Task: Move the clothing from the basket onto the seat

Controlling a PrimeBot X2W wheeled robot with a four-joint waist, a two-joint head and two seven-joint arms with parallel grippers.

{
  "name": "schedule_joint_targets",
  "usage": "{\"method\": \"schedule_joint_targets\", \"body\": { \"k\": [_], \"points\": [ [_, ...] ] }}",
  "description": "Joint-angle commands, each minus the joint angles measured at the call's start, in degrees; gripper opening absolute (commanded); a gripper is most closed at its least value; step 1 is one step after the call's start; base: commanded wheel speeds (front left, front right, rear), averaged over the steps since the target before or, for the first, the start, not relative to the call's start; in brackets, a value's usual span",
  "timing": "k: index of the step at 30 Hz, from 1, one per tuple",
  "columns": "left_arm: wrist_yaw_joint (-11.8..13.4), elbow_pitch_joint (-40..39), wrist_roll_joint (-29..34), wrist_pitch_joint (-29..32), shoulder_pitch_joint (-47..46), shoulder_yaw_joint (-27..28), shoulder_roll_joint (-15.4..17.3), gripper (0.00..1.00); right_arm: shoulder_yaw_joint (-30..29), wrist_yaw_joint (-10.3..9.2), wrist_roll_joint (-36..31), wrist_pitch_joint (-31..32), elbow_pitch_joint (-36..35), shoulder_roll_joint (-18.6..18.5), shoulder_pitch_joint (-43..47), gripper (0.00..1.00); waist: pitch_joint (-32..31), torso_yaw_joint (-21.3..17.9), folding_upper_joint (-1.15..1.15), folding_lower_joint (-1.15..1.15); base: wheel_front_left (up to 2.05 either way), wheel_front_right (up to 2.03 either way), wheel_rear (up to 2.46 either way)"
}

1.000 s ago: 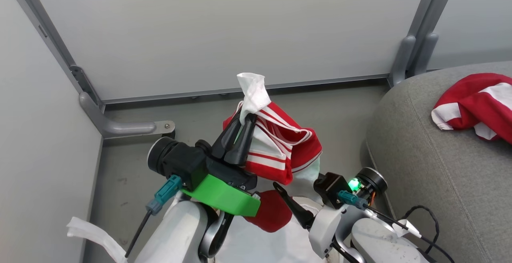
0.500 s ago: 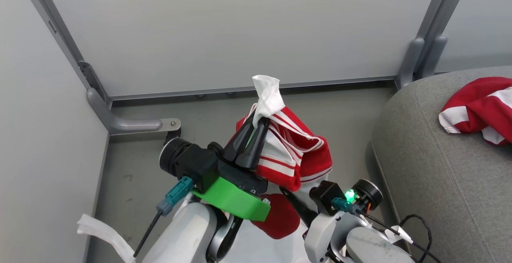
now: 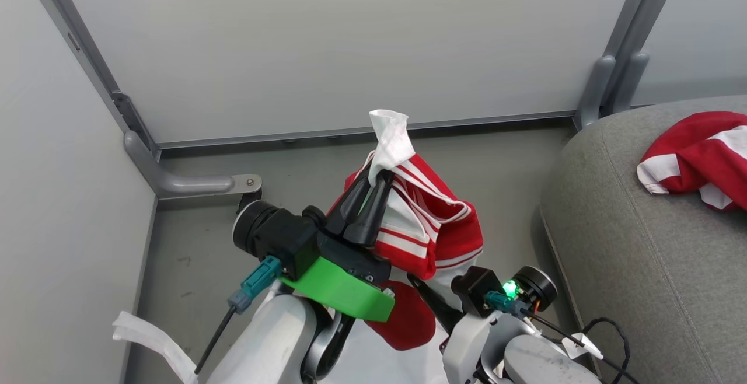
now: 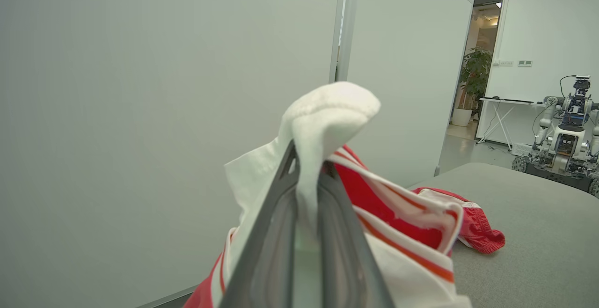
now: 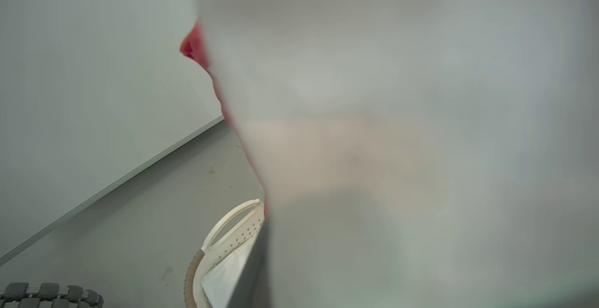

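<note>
Clothing: one hanging garment (image 3: 432,226), second garment (image 3: 694,153) on seat (image 3: 642,267).

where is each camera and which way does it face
Head: on the robot's head, looking down at floor and sofa; both forearms show, left gripper pinching the held garment.
Left wrist: on the left arm, looking along its fingers at wall panels and sofa.
Right wrist: on the right arm, facing blurred cloth close up, the basket beside it.
Shared: head and left wrist both show the held garment and the sofa.
</note>
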Motion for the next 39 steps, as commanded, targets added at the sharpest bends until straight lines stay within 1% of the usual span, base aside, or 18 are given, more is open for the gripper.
{"method": "schedule_joint_targets", "body": {
  "k": [1,6,7,8,13,18,27,39],
  "points": [
    [0.21,0.10,-0.04,-0.04,-0.20,0.20,0.04,0.00,-0.14,-0.08,0.11,-0.11,-0.29,-0.08,0.57,0.00,0.06,-0.07,0.00,0.00,0.00,0.00,0.00],
    [0.38,0.02,0.37,-0.04,-0.20,0.72,0.04,0.00,-0.55,-0.08,0.00,-0.11,-1.08,-0.04,0.61,0.00,0.39,-0.28,0.00,0.00,0.00,0.00,0.00],
    [0.50,-0.10,0.44,-0.04,-0.19,0.89,0.04,0.34,-0.69,-0.08,0.00,-0.11,-1.26,-0.03,0.63,0.00,0.47,-0.35,0.00,0.00,0.00,0.00,0.00],
    [0.63,0.44,0.66,-0.03,-0.01,0.88,0.05,1.00,-0.88,-0.08,0.00,-0.11,-1.47,-0.01,0.75,0.00,0.55,-0.49,0.00,0.00,0.00,0.00,0.00],
    [0.42,2.40,1.71,-0.03,0.88,1.78,0.05,1.00,-1.39,-0.08,-0.36,-0.11,-3.97,-0.01,1.20,0.00,0.82,-2.71,0.00,0.00,0.00,0.00,0.00],
    [0.07,4.18,3.24,-0.03,2.03,3.96,0.04,1.00,-2.30,-0.08,-0.36,-0.12,-7.54,0.00,1.75,0.00,1.12,-7.20,0.00,0.00,0.00,0.00,0.00],
    [-0.55,5.37,4.72,-0.03,3.63,6.05,0.06,1.00,-5.27,-0.08,-0.36,-0.12,-13.56,0.06,3.42,0.00,2.44,-17.97,0.00,0.00,0.00,0.00,0.00],
    [-1.33,5.60,6.93,-0.03,5.34,7.60,0.10,1.00,-8.28,-0.08,-0.48,-0.12,-17.96,-0.17,5.53,0.00,3.89,-32.69,0.00,0.00,0.00,0.00,0.00]
  ]
}}
